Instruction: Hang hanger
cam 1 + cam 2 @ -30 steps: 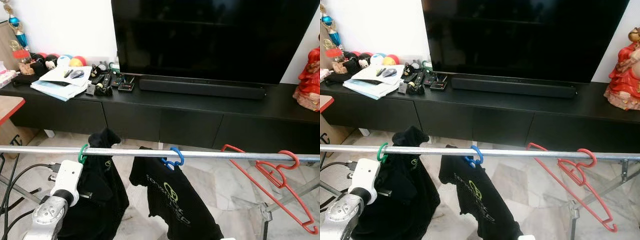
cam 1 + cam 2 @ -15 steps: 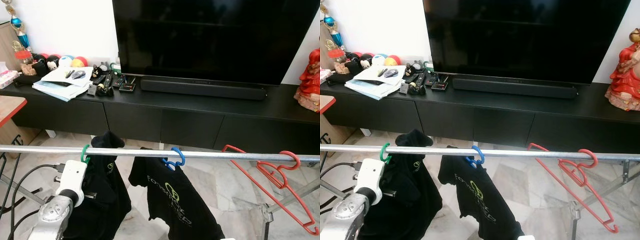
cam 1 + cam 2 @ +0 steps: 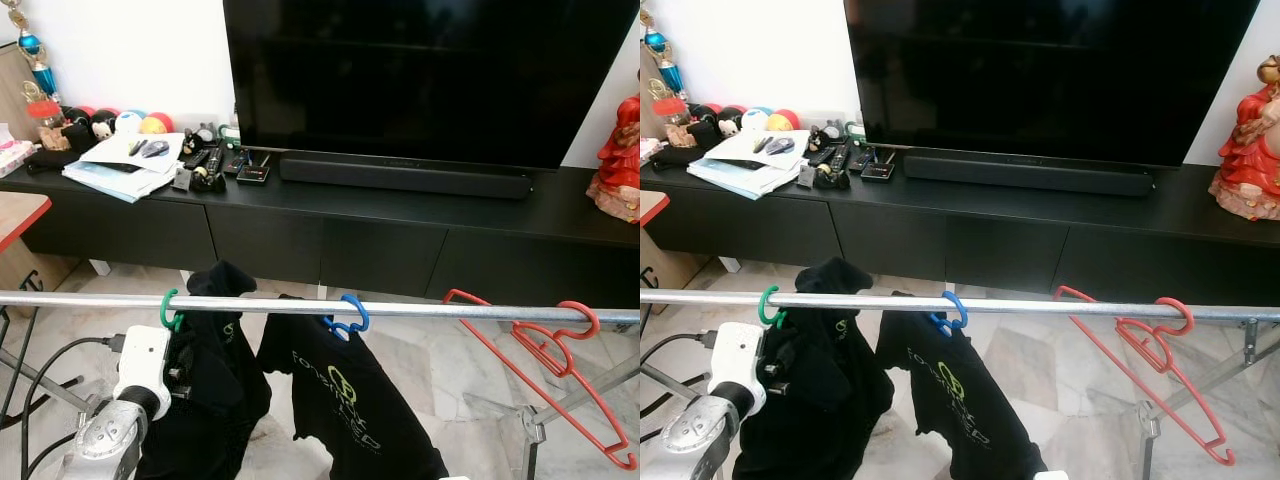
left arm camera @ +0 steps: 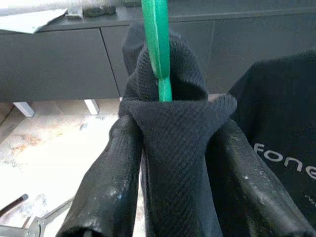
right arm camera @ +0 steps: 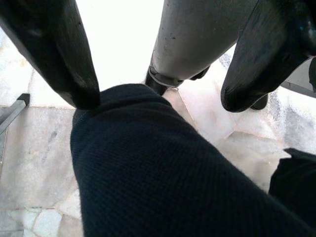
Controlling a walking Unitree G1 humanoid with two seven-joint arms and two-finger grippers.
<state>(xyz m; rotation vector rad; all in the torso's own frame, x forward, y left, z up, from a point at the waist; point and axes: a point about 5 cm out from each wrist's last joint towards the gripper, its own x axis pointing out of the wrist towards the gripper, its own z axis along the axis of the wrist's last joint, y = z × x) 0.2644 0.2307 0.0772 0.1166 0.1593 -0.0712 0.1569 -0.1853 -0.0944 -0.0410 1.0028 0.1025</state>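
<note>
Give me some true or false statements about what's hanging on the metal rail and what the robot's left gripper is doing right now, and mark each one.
1. The green hanger is hooked over the metal rail. True.
2. The left gripper is shut on the black garment just below the green hook. True.
3. The blue hanger carries no clothing. False: a black shirt with printed lettering hangs from it.
4. The red hangers hang between the green and blue ones. False: they hang at the rail's right end.
5. The television is showing a picture. False: its screen is dark.
</note>
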